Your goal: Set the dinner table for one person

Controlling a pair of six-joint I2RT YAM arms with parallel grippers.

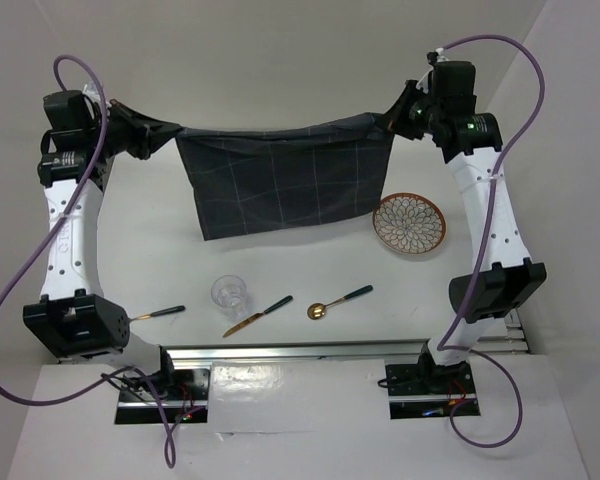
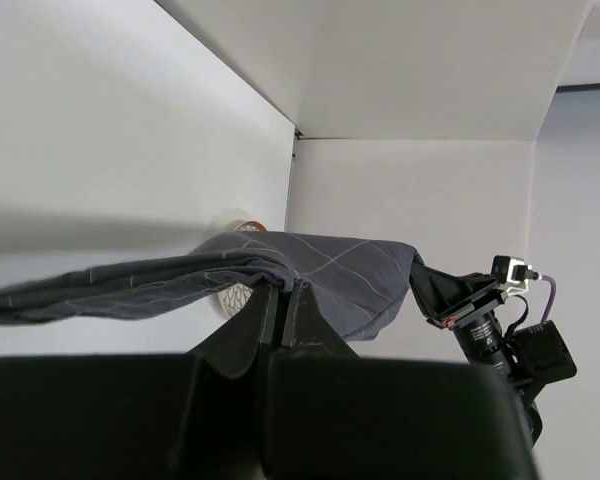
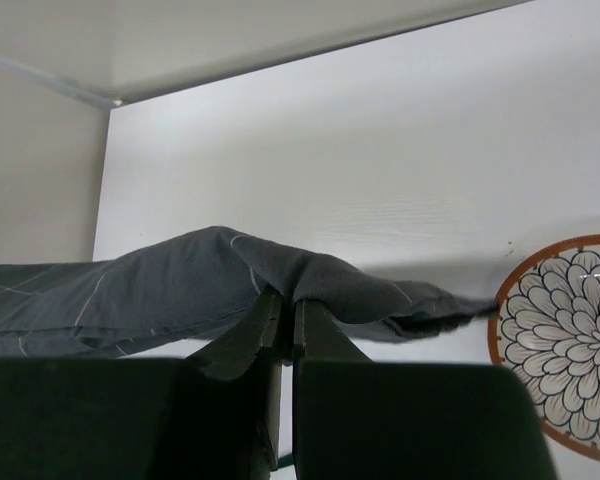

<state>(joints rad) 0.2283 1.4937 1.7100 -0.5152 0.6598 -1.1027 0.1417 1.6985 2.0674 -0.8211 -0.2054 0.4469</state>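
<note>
Grey placemat [image 1: 280, 190] hangs between left fingers [image 2: 271, 308], right fingers [image 3: 269, 318], both clamped tight

One each: placemat [image 1: 280, 190], plate [image 1: 409, 223], glass [image 1: 230, 293], knife [image 1: 257, 316], spoon [image 1: 338, 301], third utensil [image 1: 160, 312].

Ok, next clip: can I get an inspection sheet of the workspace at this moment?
Surface: white table, metal rail along its near edge.
Job's things: dark checked placemat held up, stretched between the arms; whether its lower edge touches the table cannot be told. Patterned plate to its right. Glass, knife, spoon and a third green-handled utensil in a row near the front.
Clutter: nothing seen.
Grippers: left gripper and right gripper each shut on an upper corner of the placemat.
Cables: purple cables loop wide from both arms, away from the tableware.
Surroundings: white walls.
</note>
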